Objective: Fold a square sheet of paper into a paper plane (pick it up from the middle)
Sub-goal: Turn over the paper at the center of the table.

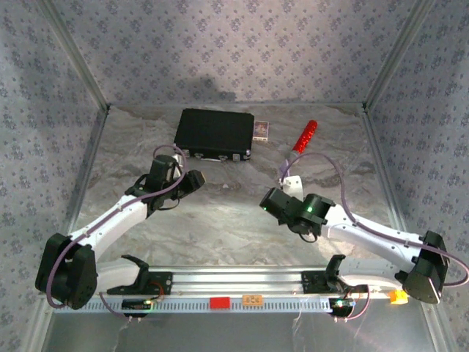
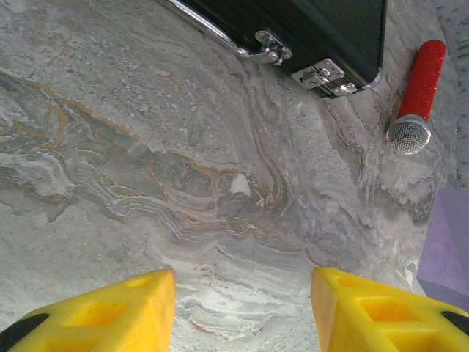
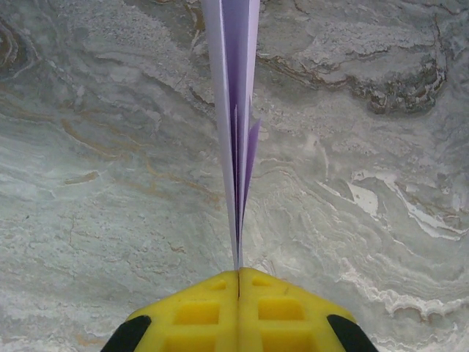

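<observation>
- Right pincer [image 3: 238, 275] pressed together on the paper plane [image 3: 236, 88], held edge-on over the surface [image 3: 88, 183]; the layers fan apart, so the folds may spring open.
- Left pincer [image 2: 242, 293] spread, empty; a clumsy regrasp could crumple the paper.
- Grip depth unclear; the plane might slip.

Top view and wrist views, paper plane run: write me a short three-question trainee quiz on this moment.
1. Fill in: the left gripper holds ___.
2. True or false: the right gripper is open, clear of the paper.
3. In the top view, which lies right beside the right end of the case?
A) box
B) paper
C) left gripper

Key: 1 nothing, its fingers stand apart over bare table; 2 false, it is shut on the paper; 3 A.
</observation>
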You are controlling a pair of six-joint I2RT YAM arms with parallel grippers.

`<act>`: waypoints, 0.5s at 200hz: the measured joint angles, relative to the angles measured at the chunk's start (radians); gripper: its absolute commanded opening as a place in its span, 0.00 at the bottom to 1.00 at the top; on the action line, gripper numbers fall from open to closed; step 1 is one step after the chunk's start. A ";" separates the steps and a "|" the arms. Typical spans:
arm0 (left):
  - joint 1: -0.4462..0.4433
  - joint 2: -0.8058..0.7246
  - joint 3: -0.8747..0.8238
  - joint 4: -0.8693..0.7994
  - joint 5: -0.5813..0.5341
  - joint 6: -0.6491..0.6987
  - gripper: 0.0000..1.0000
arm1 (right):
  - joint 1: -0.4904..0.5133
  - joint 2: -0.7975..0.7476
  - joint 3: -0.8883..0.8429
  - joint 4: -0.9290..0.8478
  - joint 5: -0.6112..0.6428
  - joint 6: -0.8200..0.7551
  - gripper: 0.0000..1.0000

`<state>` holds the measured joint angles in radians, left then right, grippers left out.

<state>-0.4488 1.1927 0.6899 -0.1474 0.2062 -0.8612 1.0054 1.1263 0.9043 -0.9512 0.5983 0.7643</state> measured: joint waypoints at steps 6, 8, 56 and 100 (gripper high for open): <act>0.003 0.000 -0.003 0.000 0.003 0.000 0.51 | 0.005 0.006 0.000 0.000 0.003 -0.003 0.02; 0.004 0.000 -0.004 0.000 0.004 0.000 0.51 | 0.006 0.008 0.000 0.000 0.003 -0.003 0.02; 0.011 -0.002 -0.006 -0.011 0.007 0.000 0.51 | 0.024 0.033 -0.004 0.009 0.020 -0.012 0.02; 0.017 0.000 -0.006 -0.010 0.009 -0.006 0.52 | 0.046 0.098 -0.002 0.010 0.021 -0.047 0.02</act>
<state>-0.4320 1.1923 0.6834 -0.1577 0.2153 -0.8669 1.0515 1.2243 0.9024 -0.9413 0.6189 0.7177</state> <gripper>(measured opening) 0.515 0.066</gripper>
